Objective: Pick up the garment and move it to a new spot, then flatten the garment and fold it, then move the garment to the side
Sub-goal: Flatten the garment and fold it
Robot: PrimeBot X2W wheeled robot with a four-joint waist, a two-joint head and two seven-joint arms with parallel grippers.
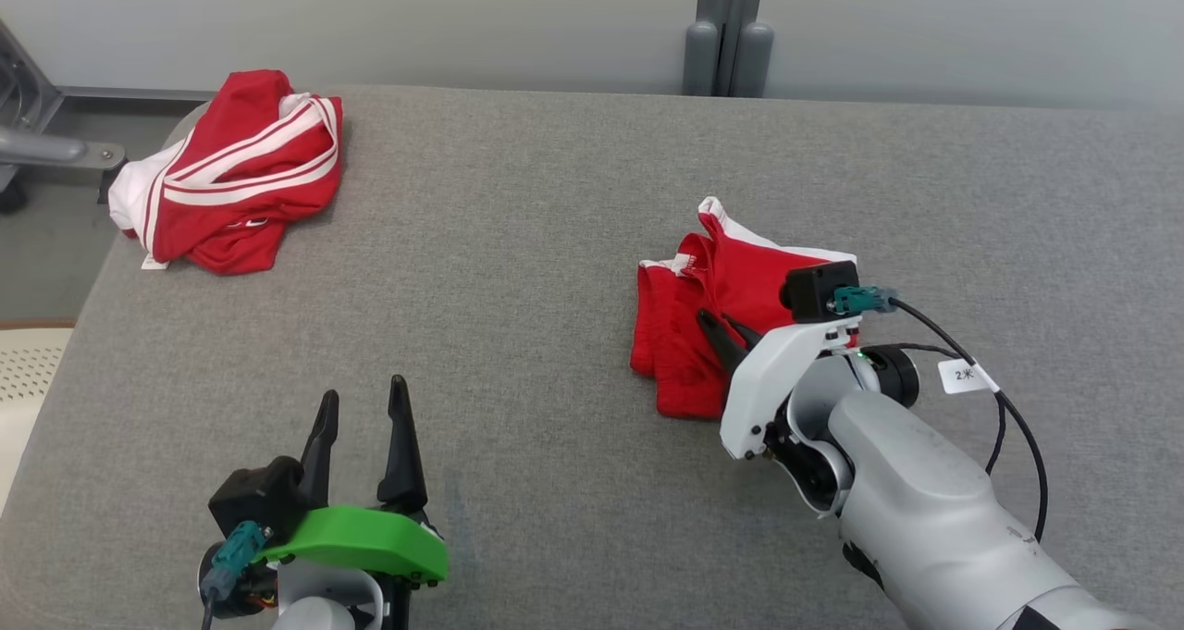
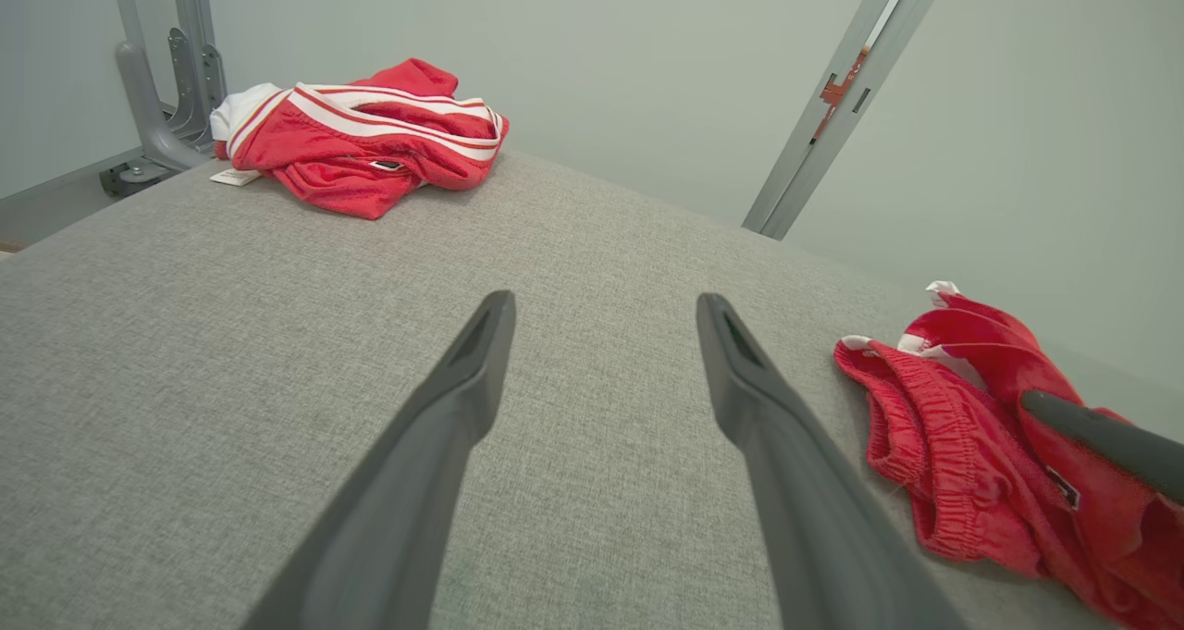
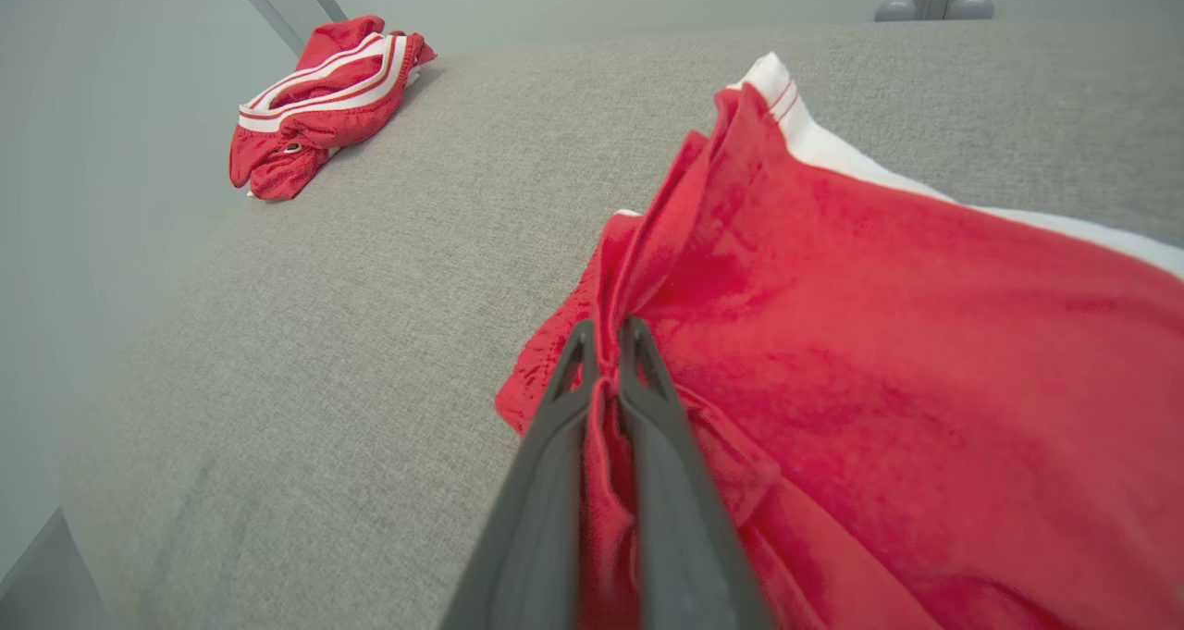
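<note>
Gently now, my right gripper pinching a fold of the red garment, left gripper splayed empty, I should lay the fold down and let go of it.

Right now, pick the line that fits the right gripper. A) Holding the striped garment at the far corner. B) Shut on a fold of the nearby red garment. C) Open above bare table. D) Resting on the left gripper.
B: in the right wrist view the right gripper has its fingers pinched on a raised fold of the red garment, while the striped garment lies apart at the far corner.
</note>
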